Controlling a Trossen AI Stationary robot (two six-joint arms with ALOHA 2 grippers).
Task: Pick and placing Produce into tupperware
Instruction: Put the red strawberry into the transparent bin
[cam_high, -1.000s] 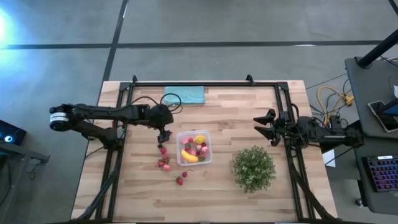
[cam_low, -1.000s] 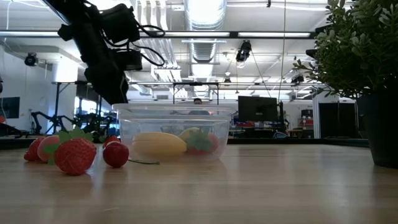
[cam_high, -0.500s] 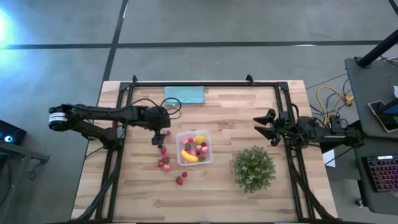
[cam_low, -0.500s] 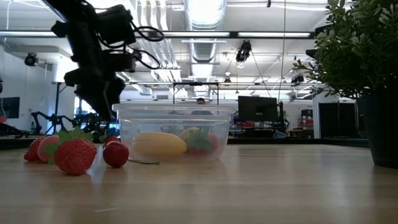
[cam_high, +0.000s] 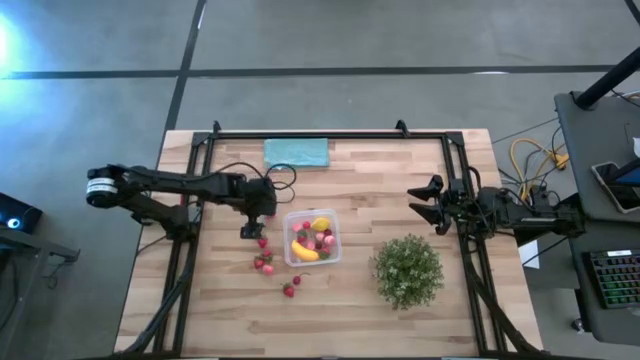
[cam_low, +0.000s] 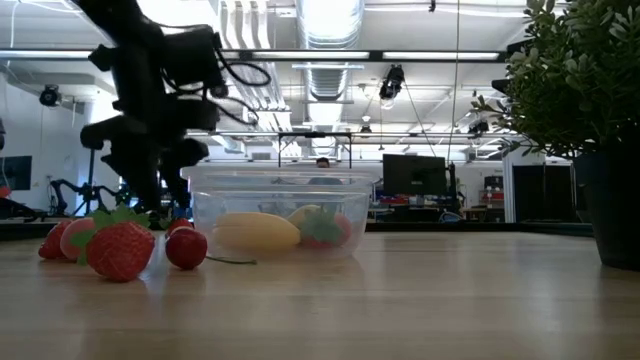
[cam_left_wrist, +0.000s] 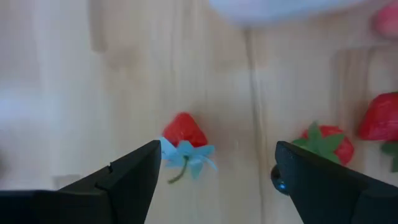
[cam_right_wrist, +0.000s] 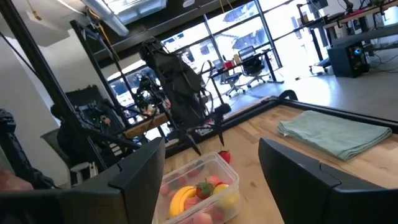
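The clear square tupperware stands mid-table and holds a banana, a lemon and several red and pink fruits. Loose strawberries lie on the wood to its left and nearer the front. My left gripper hangs open, pointing steeply down, just left of the tupperware. In the left wrist view a red strawberry lies on the table below and between its fingers, untouched. My right gripper waits open at the right side, holding nothing.
A bushy green potted plant stands right of the tupperware. A folded teal cloth lies at the far edge. Black frame rails run along the table's sides and back. Bare wood lies in front of the tupperware.
My left gripper has sunk toward the loose strawberries left of the tupperware, shifting a little toward the table's left and near edges, and it has rolled about its own axis. Its fingers stay open. The fruits and the tupperware have not moved.
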